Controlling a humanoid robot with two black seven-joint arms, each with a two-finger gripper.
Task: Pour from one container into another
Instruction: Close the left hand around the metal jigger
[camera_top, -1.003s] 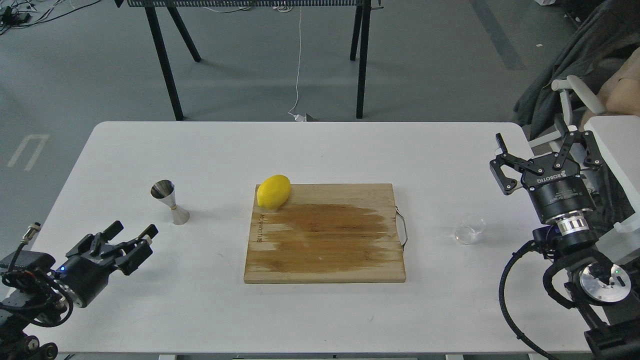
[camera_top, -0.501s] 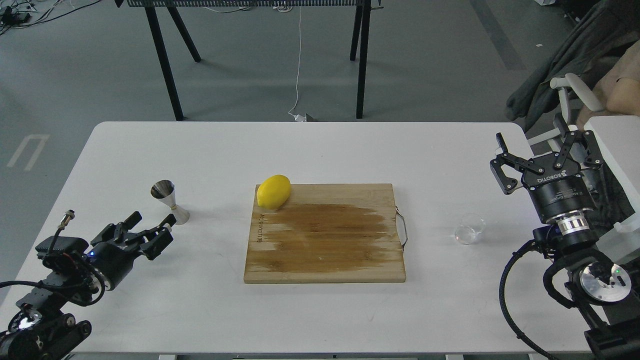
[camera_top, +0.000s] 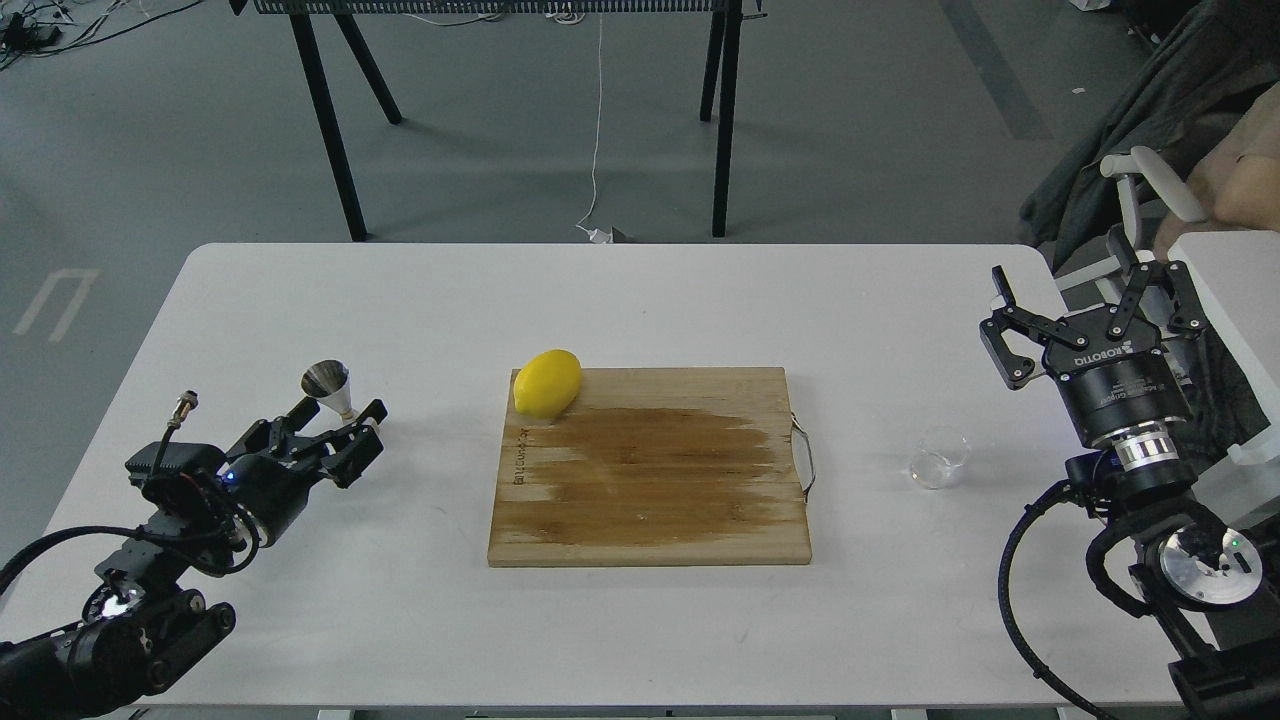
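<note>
Left gripper (camera_top: 338, 420): fingers spread, one on either side of jigger (camera_top: 329, 385) base, reaching in low from the left. Contact with jigger not resolvable; lower cone hidden behind the fingers. Jigger upright on table (camera_top: 640, 300), upper cone and waist showing above the gripper, left of board (camera_top: 650, 465).

Right gripper (camera_top: 1090, 300): fingers wide apart, holding nothing, pointing away from the camera, raised near the table's right edge. Cup (camera_top: 939, 457) upright on table, nearer the camera than the right gripper and apart from it, just right of board's metal handle (camera_top: 806, 458). Cup contents not discernible.

Lemon (camera_top: 547, 382) at board's far-left corner, overhanging the edge. Darker stained patch across board's middle. Jigger and cup well apart, board between them.
</note>
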